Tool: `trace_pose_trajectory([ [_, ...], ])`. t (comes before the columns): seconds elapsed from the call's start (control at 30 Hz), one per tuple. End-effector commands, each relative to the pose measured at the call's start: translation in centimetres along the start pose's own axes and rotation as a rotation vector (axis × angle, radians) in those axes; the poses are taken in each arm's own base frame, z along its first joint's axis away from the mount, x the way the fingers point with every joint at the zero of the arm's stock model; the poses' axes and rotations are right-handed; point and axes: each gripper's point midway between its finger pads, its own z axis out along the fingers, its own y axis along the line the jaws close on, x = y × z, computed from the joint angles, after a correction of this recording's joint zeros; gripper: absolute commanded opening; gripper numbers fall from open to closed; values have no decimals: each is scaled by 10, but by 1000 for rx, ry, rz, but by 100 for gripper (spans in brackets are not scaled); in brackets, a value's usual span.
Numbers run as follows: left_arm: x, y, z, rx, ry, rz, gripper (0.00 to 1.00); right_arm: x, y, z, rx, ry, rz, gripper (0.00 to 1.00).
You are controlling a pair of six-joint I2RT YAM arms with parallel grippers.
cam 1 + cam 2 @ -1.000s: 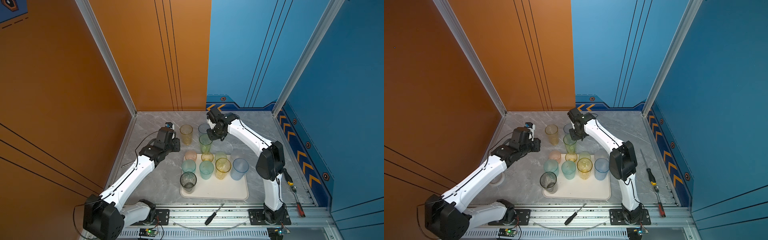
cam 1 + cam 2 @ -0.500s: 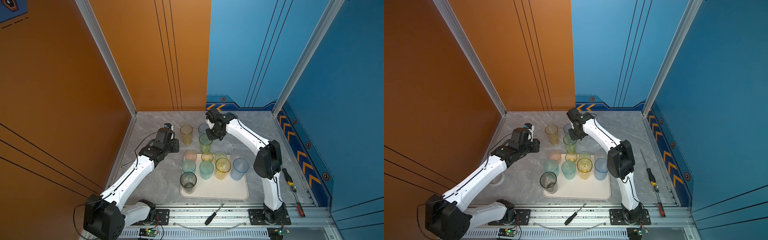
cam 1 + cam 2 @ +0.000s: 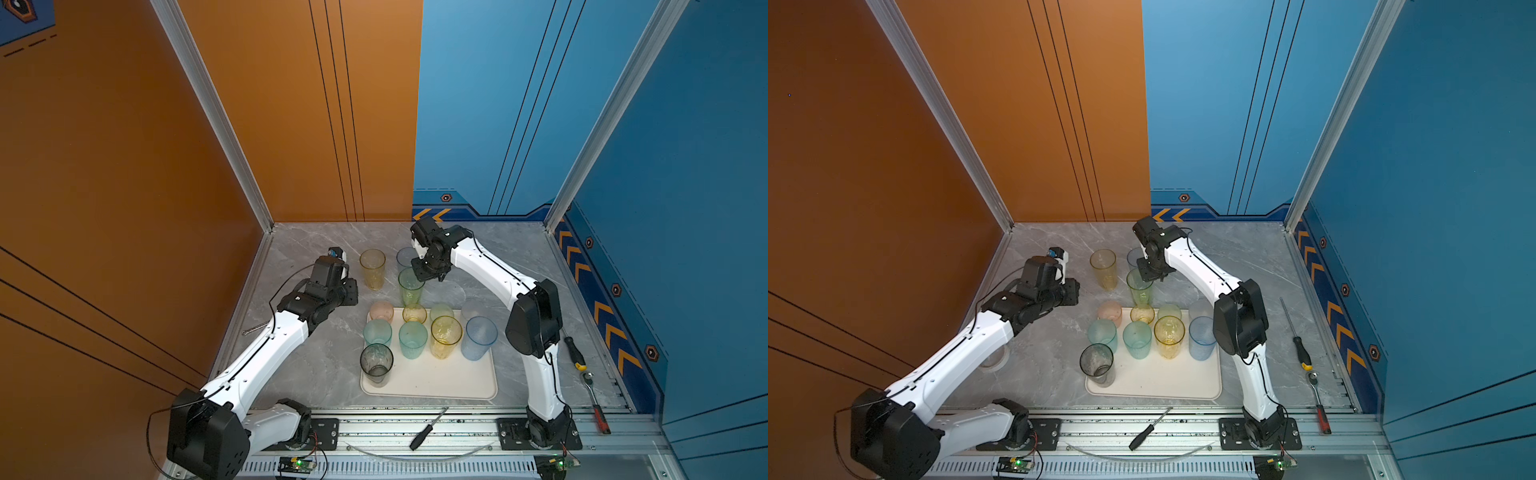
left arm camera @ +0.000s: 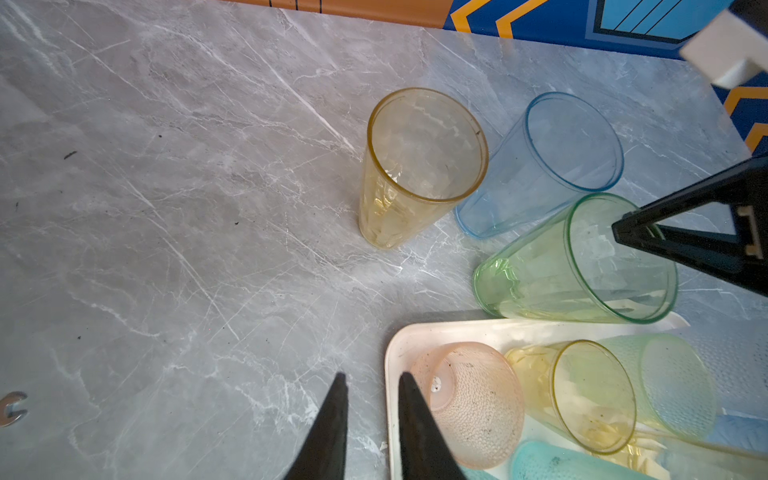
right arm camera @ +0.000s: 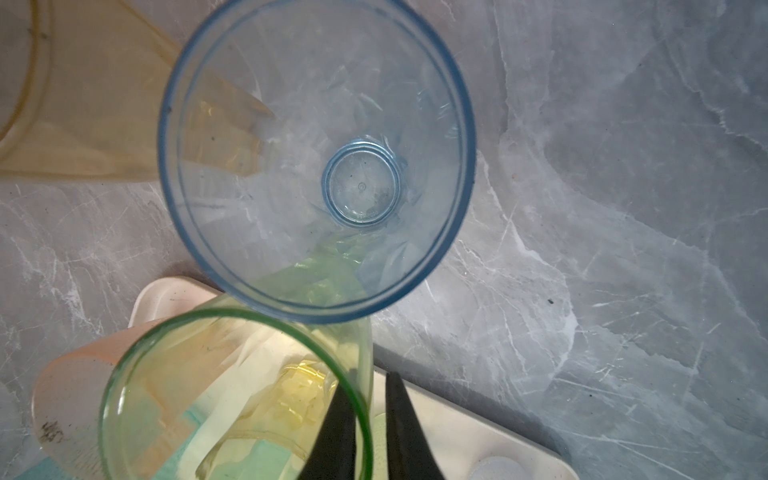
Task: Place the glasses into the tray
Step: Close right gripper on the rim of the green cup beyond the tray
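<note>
A tall green glass [image 3: 410,286] [image 5: 232,395] stands on the table just behind the tray [image 3: 436,382] [image 4: 392,357]. My right gripper [image 3: 417,272] [image 5: 369,378] is closing on its rim, one finger inside and one outside. Behind it stand a tall yellow glass [image 3: 372,268] [image 4: 419,166] and a blue glass [image 3: 404,257] [image 5: 316,158], both on the table. Several glasses fill the tray's far half, among them an upturned pink one [image 3: 381,311]; a smoke grey one [image 3: 376,363] stands at its near left corner. My left gripper [image 4: 372,375] hovers by the tray's far left corner, narrowly open and holding nothing.
A black screwdriver [image 3: 428,428] lies on the front rail. A yellow-handled screwdriver [image 3: 575,353] and a ratchet [image 3: 594,399] lie along the right edge. A small wrench [image 3: 255,329] sits by the left wall. Orange and blue walls close in the table.
My right gripper has shifted slightly left and its jaws have narrowed around the green glass's rim. The left arm has hardly moved.
</note>
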Motion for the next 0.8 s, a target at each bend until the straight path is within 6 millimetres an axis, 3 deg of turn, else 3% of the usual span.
trace_pose_trajectory([
  [0.0, 3, 1, 1, 12, 2, 2, 24, 3, -1, -4, 14, 18, -15, 12],
  [0.57, 9, 4, 2, 7, 16, 3, 24, 7, -7, -12, 71, 8, -42, 0],
  [0.77, 14, 10, 4, -21, 29, 12, 24, 7, -15, -43, 97, -65, -38, 0],
])
